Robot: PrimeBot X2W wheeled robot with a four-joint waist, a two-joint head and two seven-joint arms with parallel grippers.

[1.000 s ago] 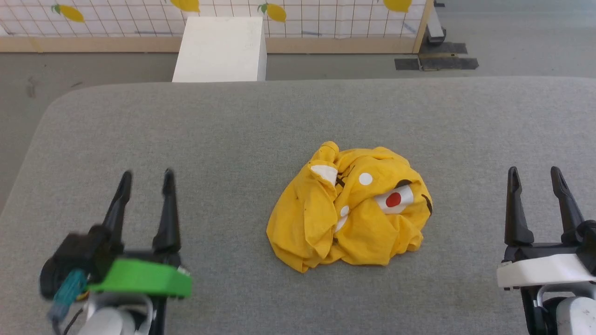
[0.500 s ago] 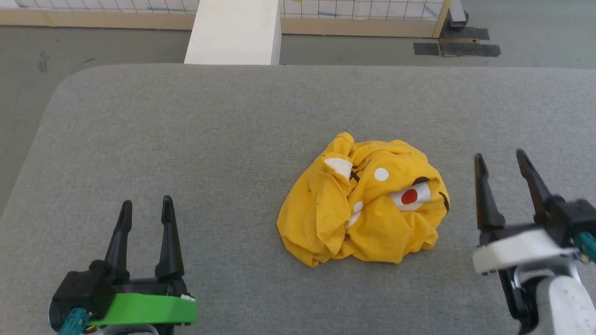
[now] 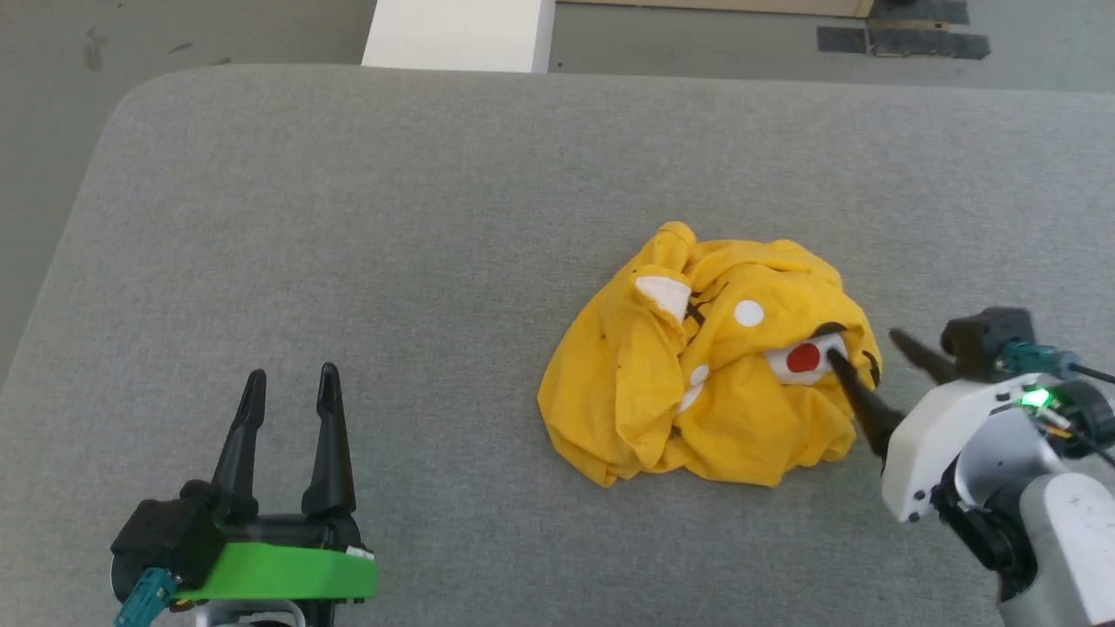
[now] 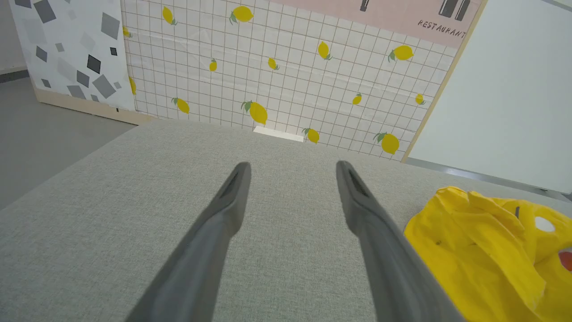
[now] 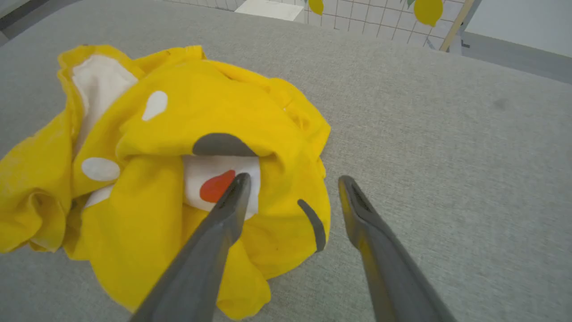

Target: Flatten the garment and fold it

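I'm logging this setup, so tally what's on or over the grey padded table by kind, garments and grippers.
yellow T-shirt, crumpled: 1
grippers, jaws apart: 2 (left gripper, right gripper)
Total: 3

I've got the garment (image 3: 706,392) bunched on the surface (image 3: 435,218), right of centre. My right hand (image 3: 862,345) is at its right edge: one finger (image 5: 210,250) over the cloth, the other over bare surface just beside it. My left hand (image 3: 292,374) is at near left, well apart from the garment. Behind the far edge, a block (image 3: 459,35) stands on the floor (image 3: 52,131).
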